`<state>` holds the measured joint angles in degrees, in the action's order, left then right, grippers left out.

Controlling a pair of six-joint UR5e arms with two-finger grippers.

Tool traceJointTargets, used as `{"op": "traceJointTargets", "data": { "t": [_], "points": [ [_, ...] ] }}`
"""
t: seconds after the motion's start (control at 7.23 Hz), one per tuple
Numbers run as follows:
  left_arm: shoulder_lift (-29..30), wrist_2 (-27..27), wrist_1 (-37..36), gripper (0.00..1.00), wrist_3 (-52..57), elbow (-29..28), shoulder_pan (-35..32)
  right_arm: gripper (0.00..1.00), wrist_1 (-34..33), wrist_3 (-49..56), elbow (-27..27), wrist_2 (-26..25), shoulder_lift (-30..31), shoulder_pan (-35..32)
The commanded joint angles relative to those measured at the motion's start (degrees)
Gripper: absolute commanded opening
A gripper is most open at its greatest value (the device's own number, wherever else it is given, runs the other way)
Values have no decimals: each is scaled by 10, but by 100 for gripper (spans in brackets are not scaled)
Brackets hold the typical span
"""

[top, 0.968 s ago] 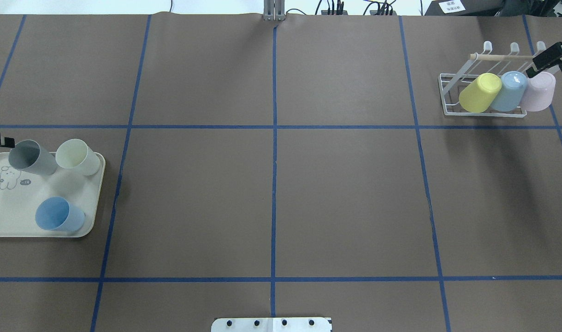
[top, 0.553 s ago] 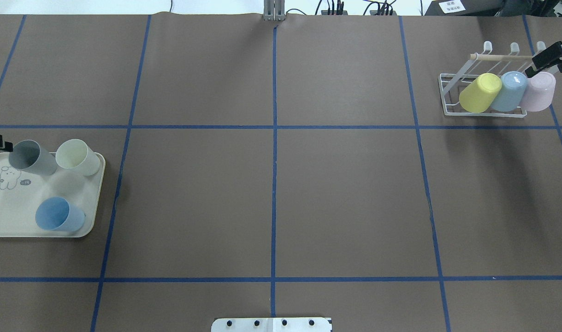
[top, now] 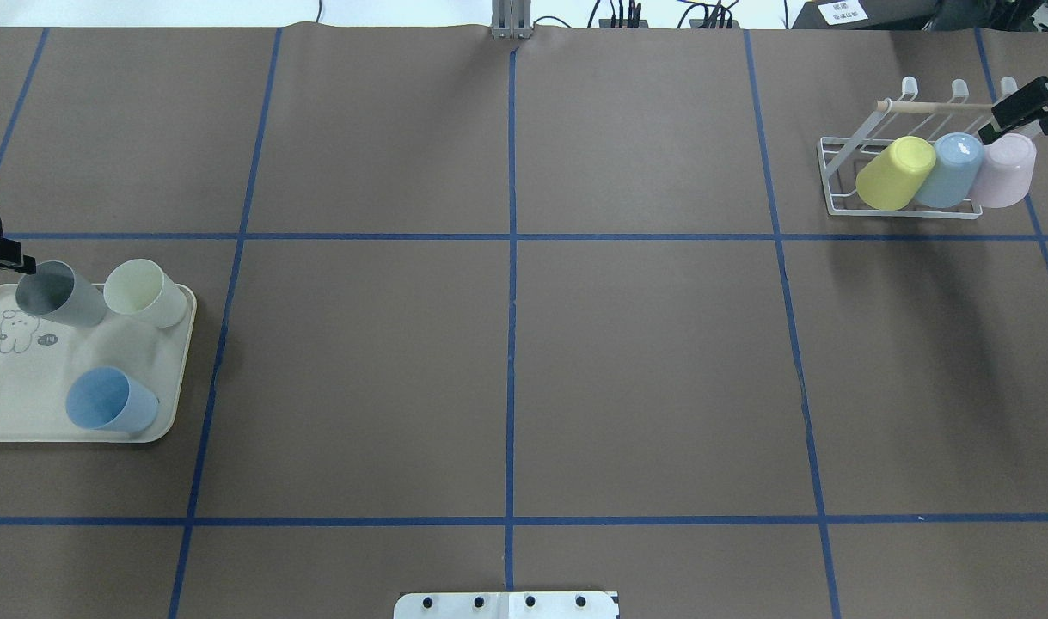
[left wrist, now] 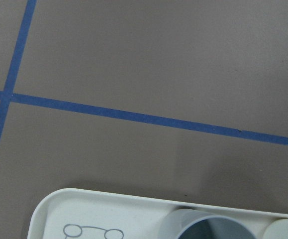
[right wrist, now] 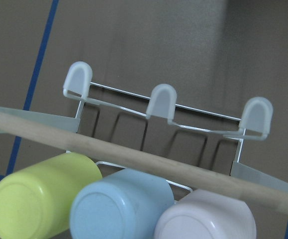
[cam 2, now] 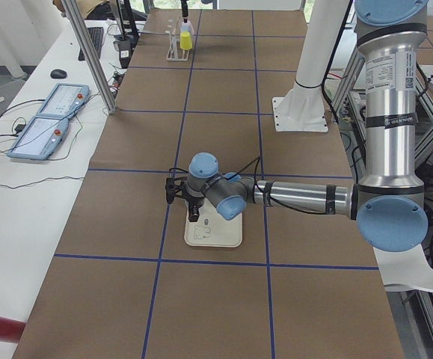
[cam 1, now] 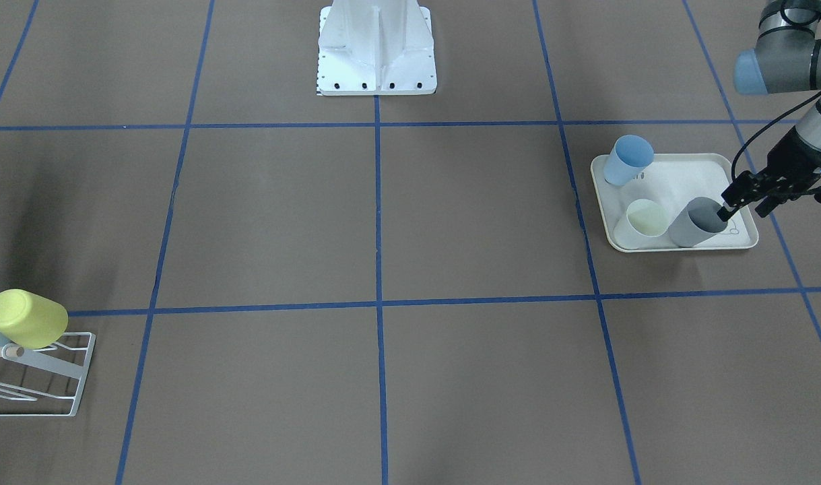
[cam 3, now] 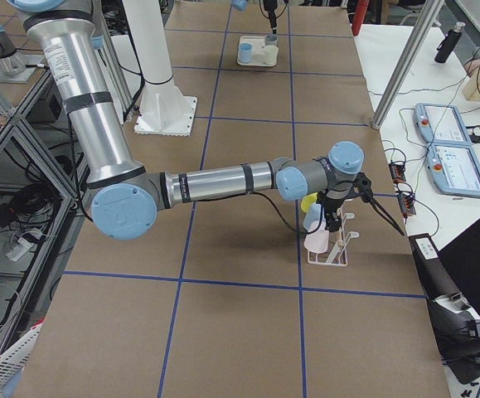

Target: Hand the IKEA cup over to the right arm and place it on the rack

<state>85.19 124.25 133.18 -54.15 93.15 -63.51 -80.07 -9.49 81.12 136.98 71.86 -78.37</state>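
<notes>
The grey cup [cam 1: 696, 223] stands on the tray [cam 1: 679, 176]; one finger of the left gripper [cam 1: 740, 207] sits over its mouth and the other outside its wall, spread wide and gripping nothing. The pick-up is in hand; next they must close on the wall and lift. The right gripper [top: 1009, 116], apparently parted and empty, hovers at the rack [top: 919, 105]; a pink cup [top: 1005, 172] sits just below its fingers.

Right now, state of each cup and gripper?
left gripper: open, at rim of grey cup
right gripper: open, beside rack
grey cup: upright on tray
cream cup: upright on tray
sky-blue cup: upright on tray
yellow cup: bottom-up on rack
pale blue cup: bottom-up on rack
pink cup: bottom-up on rack
</notes>
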Motion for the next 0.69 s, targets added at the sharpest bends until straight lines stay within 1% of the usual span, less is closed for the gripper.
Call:
{"op": "traceJointTargets", "data": {
  "t": [0.0,0.14,0.28,0.42,0.55],
  "points": [
    [3,-16,0,77,-7,-7,24,98,0,0,0,1,0,0],
    [5,-16,0,72,-10,-6,29,98,0,-2,0,2,1,0],
    [5,-16,0,60,-16,-7,37,98,0,-3,1,3,1,0],
    [3,-20,0,35,-16,-7,38,98,0,-4,1,3,1,0],
    [1,-21,0,1,-11,-6,38,98,0,-4,1,3,1,0]
  ]
}}
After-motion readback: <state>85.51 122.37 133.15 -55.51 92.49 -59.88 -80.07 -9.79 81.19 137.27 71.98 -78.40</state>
